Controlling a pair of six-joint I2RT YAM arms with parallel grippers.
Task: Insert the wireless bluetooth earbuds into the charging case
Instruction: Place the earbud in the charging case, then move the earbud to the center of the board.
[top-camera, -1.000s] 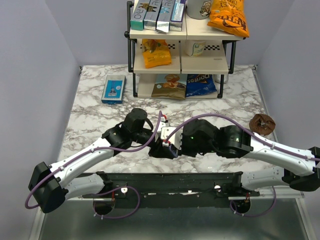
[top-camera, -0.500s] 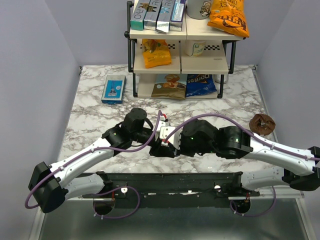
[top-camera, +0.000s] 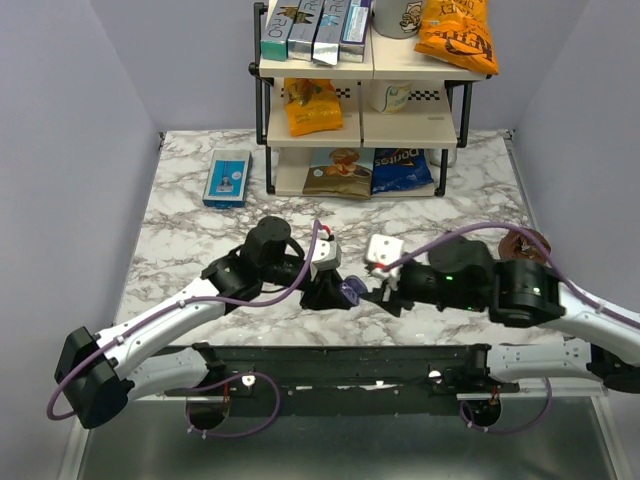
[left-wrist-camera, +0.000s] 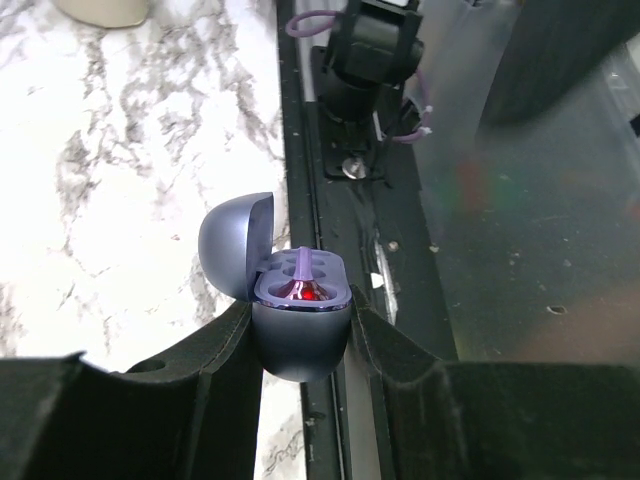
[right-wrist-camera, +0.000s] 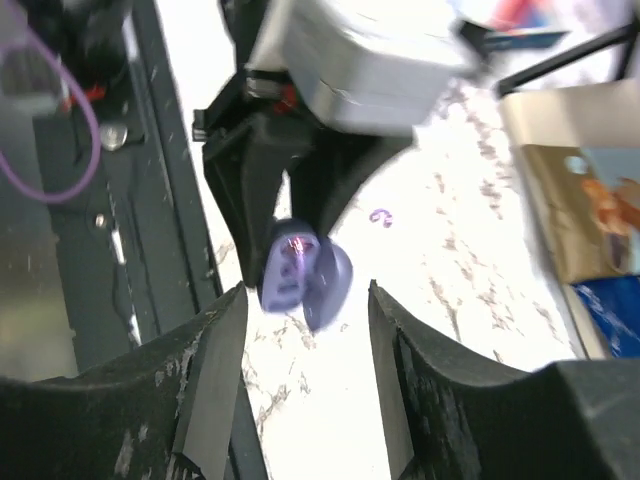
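The charging case (left-wrist-camera: 300, 335), a small bluish-grey oval, is pinched between my left gripper's (left-wrist-camera: 300, 322) two fingers, which are shut on it. Its lid (left-wrist-camera: 230, 245) hangs open to the left. One purple earbud (left-wrist-camera: 303, 285) sits in a well with a red light glowing at its base. From above, the case (top-camera: 349, 292) is held over the table's near middle, and my right gripper (top-camera: 384, 291) stands just right of it. In the right wrist view the case (right-wrist-camera: 288, 268) lies beyond my right gripper (right-wrist-camera: 305, 305), whose open jaws hold nothing. A small purple earbud-like piece (right-wrist-camera: 380, 216) lies on the marble.
A three-tier shelf rack (top-camera: 362, 70) with snack bags and boxes stands at the back. A blue rectangular box (top-camera: 227, 177) lies at the back left, a brown round object (top-camera: 525, 245) at the right. A black rail (top-camera: 340, 365) runs along the near edge.
My right gripper has opened and lifted up, away from the case. The left arm still holds the case in the same place.
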